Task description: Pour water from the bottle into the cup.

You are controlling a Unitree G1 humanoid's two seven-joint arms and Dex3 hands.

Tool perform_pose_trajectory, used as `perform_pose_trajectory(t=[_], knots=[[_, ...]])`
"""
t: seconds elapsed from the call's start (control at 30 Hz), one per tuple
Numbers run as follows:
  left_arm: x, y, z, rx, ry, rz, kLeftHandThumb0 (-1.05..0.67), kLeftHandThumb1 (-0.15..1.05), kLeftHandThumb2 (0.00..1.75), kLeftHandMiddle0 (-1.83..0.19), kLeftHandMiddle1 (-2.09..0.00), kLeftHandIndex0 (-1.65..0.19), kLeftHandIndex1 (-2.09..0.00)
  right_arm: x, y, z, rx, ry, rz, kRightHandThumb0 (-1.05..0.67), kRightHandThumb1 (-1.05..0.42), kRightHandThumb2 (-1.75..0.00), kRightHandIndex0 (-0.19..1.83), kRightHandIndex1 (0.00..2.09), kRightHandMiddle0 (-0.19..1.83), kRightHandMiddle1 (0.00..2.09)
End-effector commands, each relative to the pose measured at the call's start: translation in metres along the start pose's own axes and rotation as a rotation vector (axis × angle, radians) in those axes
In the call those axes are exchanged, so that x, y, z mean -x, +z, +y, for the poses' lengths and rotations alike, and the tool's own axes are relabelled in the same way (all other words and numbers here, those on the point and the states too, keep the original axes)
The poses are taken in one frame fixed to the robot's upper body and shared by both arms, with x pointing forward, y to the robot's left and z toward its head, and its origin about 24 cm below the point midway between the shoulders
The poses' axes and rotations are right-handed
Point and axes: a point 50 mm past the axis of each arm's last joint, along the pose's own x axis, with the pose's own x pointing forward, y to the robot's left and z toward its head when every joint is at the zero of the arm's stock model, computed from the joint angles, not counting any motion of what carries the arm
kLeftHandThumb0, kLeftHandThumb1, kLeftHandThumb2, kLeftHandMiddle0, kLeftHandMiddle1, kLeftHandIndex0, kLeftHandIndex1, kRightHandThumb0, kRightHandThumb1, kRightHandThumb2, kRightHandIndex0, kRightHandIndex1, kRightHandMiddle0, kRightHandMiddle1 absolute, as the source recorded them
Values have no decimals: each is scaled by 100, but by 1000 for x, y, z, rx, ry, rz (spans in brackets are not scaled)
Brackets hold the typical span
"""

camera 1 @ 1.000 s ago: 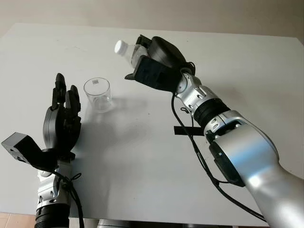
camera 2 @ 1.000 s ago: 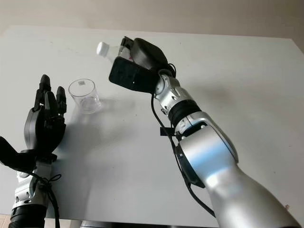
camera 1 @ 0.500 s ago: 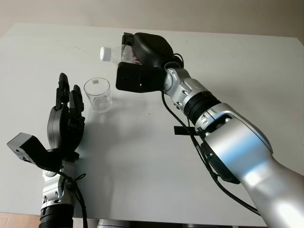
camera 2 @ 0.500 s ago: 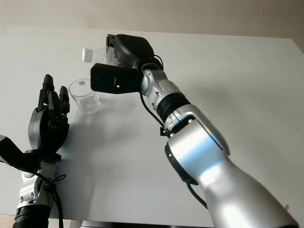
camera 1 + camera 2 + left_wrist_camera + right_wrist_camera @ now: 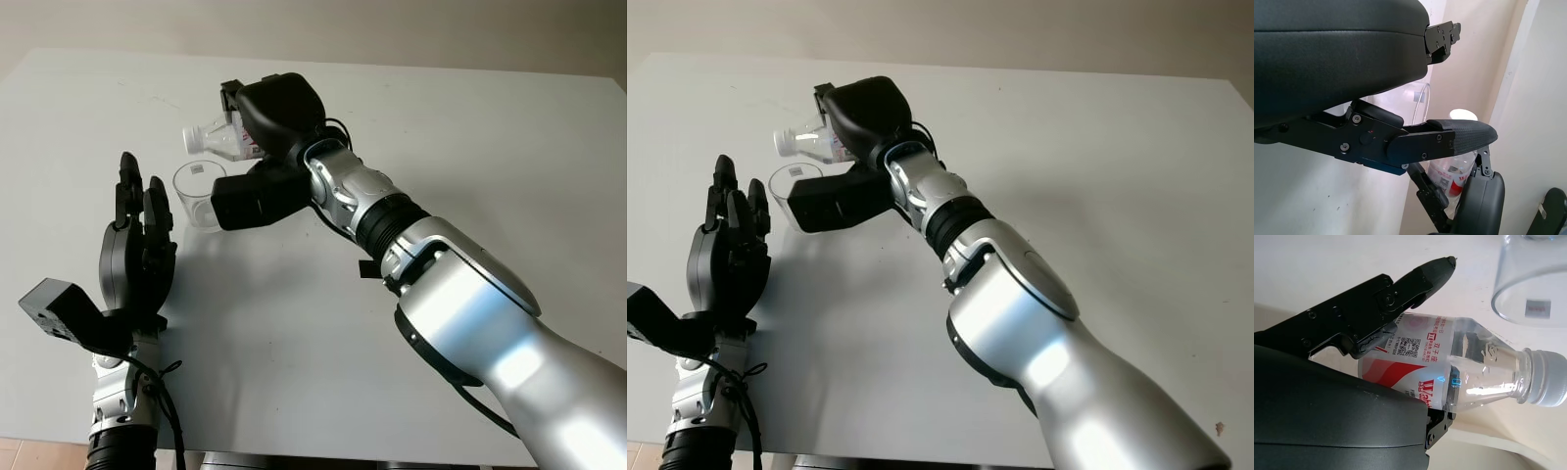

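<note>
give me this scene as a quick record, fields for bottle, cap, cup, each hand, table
bottle: clear plastic water bottle with red-and-white label, tipped about level, neck toward the cup
cap: white cap, on the bottle
cup: clear plastic cup, upright on the table, just below the bottle's neck
right hand: right hand shut on the bottle
left hand: left hand open, raised beside the cup
table: white table

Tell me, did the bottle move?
Yes. The bottle, held in the right hand, swung left and tipped down until its cap hangs above the cup.
</note>
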Motion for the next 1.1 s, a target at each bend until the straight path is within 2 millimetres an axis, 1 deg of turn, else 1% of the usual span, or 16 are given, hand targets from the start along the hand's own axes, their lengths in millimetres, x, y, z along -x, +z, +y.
perform_pose_trajectory(t=[0.0, 0.07, 0.1, 0.13, 0.2, 0.23, 0.27, 0.33, 0.5, 0.6, 0.67, 0.77, 0.93, 0.97, 1.0, 1.07], knots=[[14, -16, 4, 23, 35, 61, -77, 105, 47, 19, -5, 19, -2, -6, 2, -16, 62, -55, -30, -33, -90, -5, 60, 209, 43, 103], [14, -16, 5, 19, 36, 62, -78, 105, 47, 19, -5, 19, -2, -5, 1, -16, 119, -58, -47, -33, -91, -6, 61, 209, 44, 96], [14, -16, 5, 16, 36, 63, -78, 105, 47, 19, -5, 19, -2, -5, 1, -15, 153, -58, -56, -35, -91, -6, 63, 209, 38, 88], [14, -16, 5, 14, 34, 62, -78, 105, 47, 19, -5, 19, -2, -5, 1, -15, 179, -60, -63, -35, -92, -5, 63, 209, 40, 79], [14, -15, 6, 19, 32, 59, -77, 105, 47, 19, -4, 19, -1, -5, 0, -15, 211, -53, -70, -35, -92, -5, 61, 209, 41, 86], [14, -15, 7, 21, 30, 58, -77, 105, 47, 19, -5, 19, -1, -5, -1, -15, 229, -47, -72, -36, -92, -5, 58, 209, 38, 107], [13, -15, 7, 20, 30, 57, -77, 105, 47, 19, -5, 19, -1, -5, -1, -15, 250, -43, -76, -36, -92, -5, 57, 209, 36, 116], [13, -14, 7, 15, 30, 56, -77, 105, 47, 19, -5, 19, -1, -5, -2, -15, 271, -34, -83, -36, -93, -5, 55, 209, 36, 126], [13, -13, 7, 20, 27, 53, -76, 105, 48, 18, -5, 19, -2, -5, -1, -13, 318, -19, -109, -40, -90, -5, 61, 209, 35, 133], [12, -13, 7, 14, 26, 56, -75, 105, 48, 18, -5, 19, -2, -4, 0, -13, 356, -21, -132, -43, -90, -5, 58, 209, 30, 142], [12, -14, 7, 14, 28, 59, -76, 105, 48, 18, -6, 18, -3, -4, 0, -13, 397, -26, -147, -48, -91, -5, 59, 209, 27, 149], [11, -14, 7, 5, 22, 59, -76, 105, 47, 18, -5, 19, -3, -4, 0, -12, 411, -26, -156, -49, -92, -5, 60, 209, 22, 158], [10, -15, 5, 9, 22, 63, -77, 105, 48, 17, -6, 18, -3, -2, 1, -10, 421, -51, -181, -43, -96, -7, 57, 209, 20, 159], [10, -16, 5, 11, 21, 63, -77, 105, 49, 18, -6, 18, -3, -1, 1, -9, 421, -64, -186, -42, -95, -6, 61, 209, 22, 159], [10, -16, 4, 11, 21, 64, -77, 105, 49, 18, -5, 19, -3, 0, 1, -8, 408, -70, -186, -42, -96, -6, 63, 209, 24, 160], [11, -17, 4, 20, 26, 63, -77, 105, 49, 18, -5, 19, -3, 0, 1, -6, 325, -72, -165, -38, -98, -6, 65, 209, 23, 162]])
